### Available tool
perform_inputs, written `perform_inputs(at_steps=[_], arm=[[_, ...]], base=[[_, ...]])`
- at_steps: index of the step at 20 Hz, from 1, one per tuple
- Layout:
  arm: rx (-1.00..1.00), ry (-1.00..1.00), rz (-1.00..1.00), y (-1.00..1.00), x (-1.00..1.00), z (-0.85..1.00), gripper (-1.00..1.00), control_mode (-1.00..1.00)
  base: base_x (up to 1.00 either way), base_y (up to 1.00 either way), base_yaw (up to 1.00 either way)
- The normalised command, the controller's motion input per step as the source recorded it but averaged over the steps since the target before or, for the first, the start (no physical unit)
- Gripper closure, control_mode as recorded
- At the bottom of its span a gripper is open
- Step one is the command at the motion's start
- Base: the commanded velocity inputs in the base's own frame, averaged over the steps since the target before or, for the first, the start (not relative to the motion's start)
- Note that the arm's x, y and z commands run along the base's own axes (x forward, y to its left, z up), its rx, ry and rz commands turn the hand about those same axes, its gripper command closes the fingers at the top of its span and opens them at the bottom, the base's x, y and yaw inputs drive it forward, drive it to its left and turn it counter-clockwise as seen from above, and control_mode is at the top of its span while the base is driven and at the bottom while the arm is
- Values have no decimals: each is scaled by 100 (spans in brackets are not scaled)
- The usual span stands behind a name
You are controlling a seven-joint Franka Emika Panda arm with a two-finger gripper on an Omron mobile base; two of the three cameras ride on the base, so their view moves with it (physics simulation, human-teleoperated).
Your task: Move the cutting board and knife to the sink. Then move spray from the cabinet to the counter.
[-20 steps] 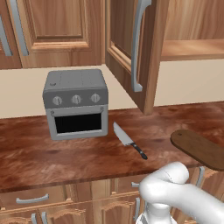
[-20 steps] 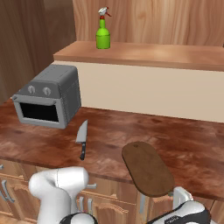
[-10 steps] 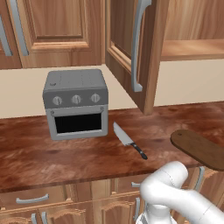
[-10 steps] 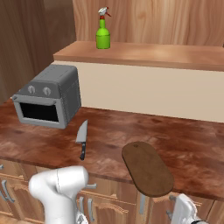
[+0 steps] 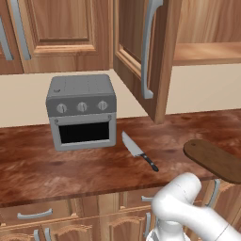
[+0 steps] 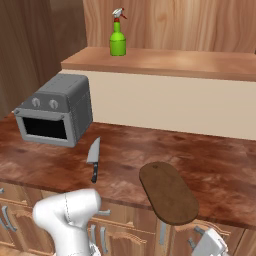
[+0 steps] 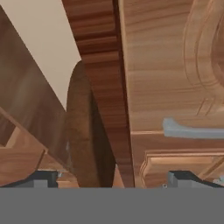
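Observation:
The dark-brown cutting board (image 6: 167,192) lies on the counter (image 6: 215,165) with one end over the front edge. It also shows at the right (image 5: 214,160), and from underneath in the hand view (image 7: 81,131). The knife (image 5: 139,150) lies left of the board, handle toward the counter's front edge (image 6: 93,157). On the open cabinet's shelf (image 6: 165,60) stands the green spray (image 6: 118,40). My gripper (image 7: 113,180) is open and empty, low in front of the lower cabinets, below the board's overhanging end. The sink is out of view.
A grey toaster oven (image 5: 82,110) stands on the counter left of the knife. The upper cabinet door (image 5: 146,52) hangs open above the counter. A lower cabinet door with a grey handle (image 7: 192,129) lies close ahead of the fingers.
The hand has shifted slightly at the lower right of the right base view. Board, knife and spray have not moved, and the jaws stay open.

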Motion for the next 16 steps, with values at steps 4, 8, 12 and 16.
perform_inputs(at_steps=[4, 8, 12, 16], arm=[[9, -7, 1, 18, 4, 0, -100, -100], [5, -1, 0, 18, 4, 0, -100, -100], [1, 0, 0, 8, 0, 0, -100, -100], [0, 0, -4, 2, 0, 0, -100, -100]], base=[[0, 0, 0], [0, 0, 0], [0, 0, 0], [0, 0, 0]])
